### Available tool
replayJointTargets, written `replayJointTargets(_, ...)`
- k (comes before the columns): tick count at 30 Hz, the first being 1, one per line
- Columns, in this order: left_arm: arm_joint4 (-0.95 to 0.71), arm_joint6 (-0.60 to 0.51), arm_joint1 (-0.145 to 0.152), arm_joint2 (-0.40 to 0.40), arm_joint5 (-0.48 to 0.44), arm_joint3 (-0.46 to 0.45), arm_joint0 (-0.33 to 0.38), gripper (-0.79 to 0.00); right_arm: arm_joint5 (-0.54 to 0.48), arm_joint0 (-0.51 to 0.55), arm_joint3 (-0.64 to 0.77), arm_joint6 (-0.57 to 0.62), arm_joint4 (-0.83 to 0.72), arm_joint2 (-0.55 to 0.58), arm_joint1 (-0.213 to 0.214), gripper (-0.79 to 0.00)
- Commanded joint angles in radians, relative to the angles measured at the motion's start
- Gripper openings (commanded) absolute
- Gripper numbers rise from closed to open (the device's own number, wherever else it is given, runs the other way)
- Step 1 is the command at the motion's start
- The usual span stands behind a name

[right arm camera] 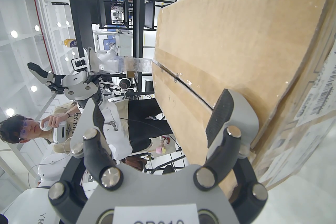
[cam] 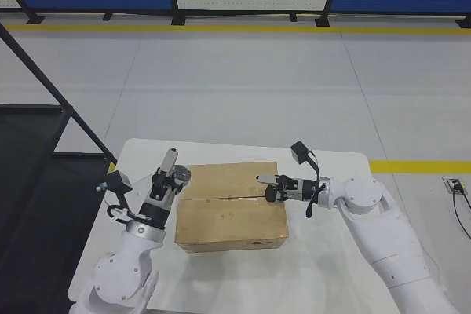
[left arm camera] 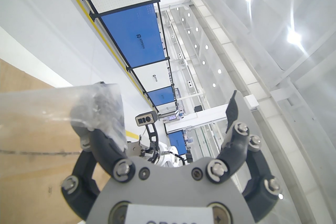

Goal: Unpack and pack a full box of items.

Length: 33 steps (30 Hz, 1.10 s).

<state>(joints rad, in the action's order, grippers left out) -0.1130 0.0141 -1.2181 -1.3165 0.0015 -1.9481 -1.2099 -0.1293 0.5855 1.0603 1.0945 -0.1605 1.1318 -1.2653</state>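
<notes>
A brown cardboard box (cam: 231,212) lies with its flaps closed in the middle of the white table. My left gripper (cam: 177,165) is raised at the box's left end, and the left wrist view shows it (left arm camera: 165,109) open. A crumpled strip of clear tape (left arm camera: 97,107) clings to one of its fingers. From there the tape (right arm camera: 136,64) stretches to the box's centre seam (right arm camera: 183,83). At the box's right end my right gripper (cam: 267,187) stands open (right arm camera: 157,109). One of its pads (right arm camera: 220,117) lies over the box top (right arm camera: 236,25) beside the seam.
The table (cam: 330,259) has bare room right of the box and in front of it. A black metal frame (cam: 31,78) rises off the table's left side. A printed label (right arm camera: 315,104) is stuck on the box's right end face.
</notes>
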Motion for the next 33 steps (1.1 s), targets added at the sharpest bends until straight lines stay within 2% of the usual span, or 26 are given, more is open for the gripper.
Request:
replayJointTargets(1,0.015,0.0,-0.003,0.012,0.005,0.006,0.009,0.0,0.0,0.0,0.0,0.0,0.0,0.0,0.0,0.0)
replayJointTargets(9,0.114,-0.026,-0.011,0.065,0.045,0.036,0.046,0.0,0.0,0.0,0.0,0.0,0.0,0.0,0.0,0.0)
replayJointTargets(25,0.245,-0.058,-0.028,0.143,0.018,0.047,0.07,0.0,0.0,0.0,0.0,0.0,0.0,0.0,0.0,0.0)
replayJointTargets(33,0.239,-0.031,-0.045,0.176,0.082,0.076,0.113,0.0,-0.002,0.011,0.012,-0.019,0.002,0.001,0.001,0.0)
